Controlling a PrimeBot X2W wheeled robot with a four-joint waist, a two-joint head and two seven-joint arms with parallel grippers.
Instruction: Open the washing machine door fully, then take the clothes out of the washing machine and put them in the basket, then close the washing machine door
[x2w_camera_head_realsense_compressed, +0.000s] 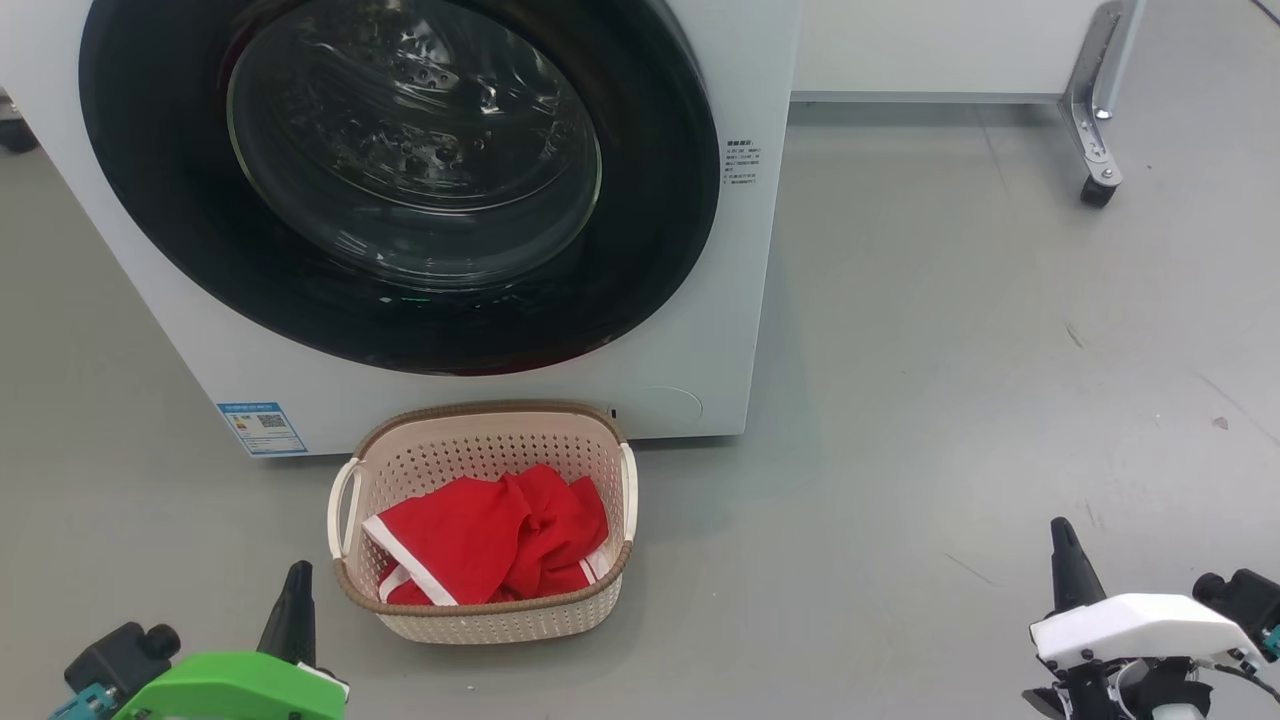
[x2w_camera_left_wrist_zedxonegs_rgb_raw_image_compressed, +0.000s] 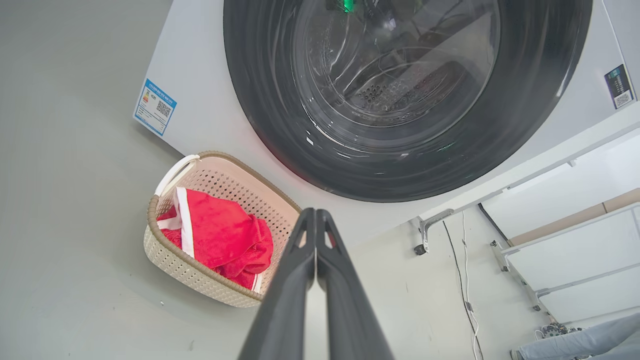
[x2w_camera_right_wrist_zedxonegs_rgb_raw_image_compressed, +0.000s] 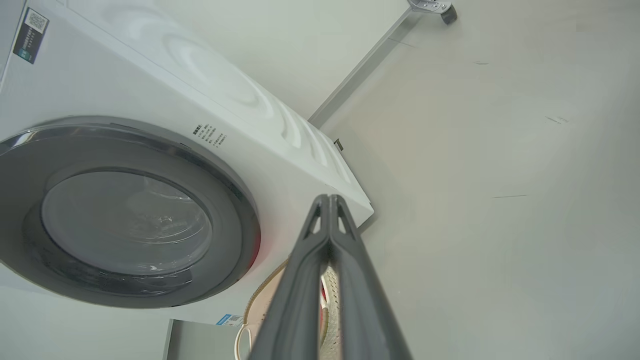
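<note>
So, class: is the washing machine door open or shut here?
Shut. The washing machine door lies flat against the white front of the washing machine, no gap showing at its rim.

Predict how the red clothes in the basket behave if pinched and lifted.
Likely floppy: the red clothes lie crumpled in folds, so they should drape and dangle. Probably light, being thin fabric. A trailing fold might snag the basket rim and drag it.

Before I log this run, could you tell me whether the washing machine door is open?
No, the washing machine door lies shut, flush against the front of the washing machine.
</note>
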